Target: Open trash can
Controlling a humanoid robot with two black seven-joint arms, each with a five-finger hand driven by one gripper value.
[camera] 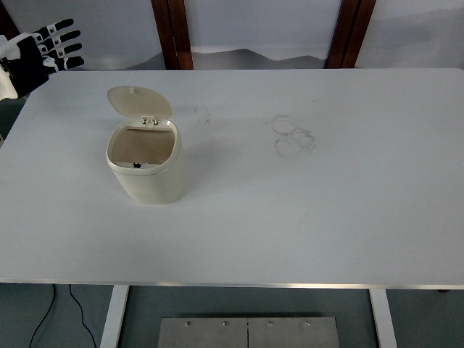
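Since the lid [139,101] is already standing tipped back on its hinge, the left hand [45,52] is hovering with fingers spread, gripping nothing, up and left of the trash can [145,163], which is sitting open on the table [304,217].

Cream trash can [145,163], white table [326,217]

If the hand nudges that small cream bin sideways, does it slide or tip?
The small cream plastic trash can looks empty and light, so it probably slides on the smooth white table. Its raised hinged lid sits high and to the rear, so a push near the rim might tip it.
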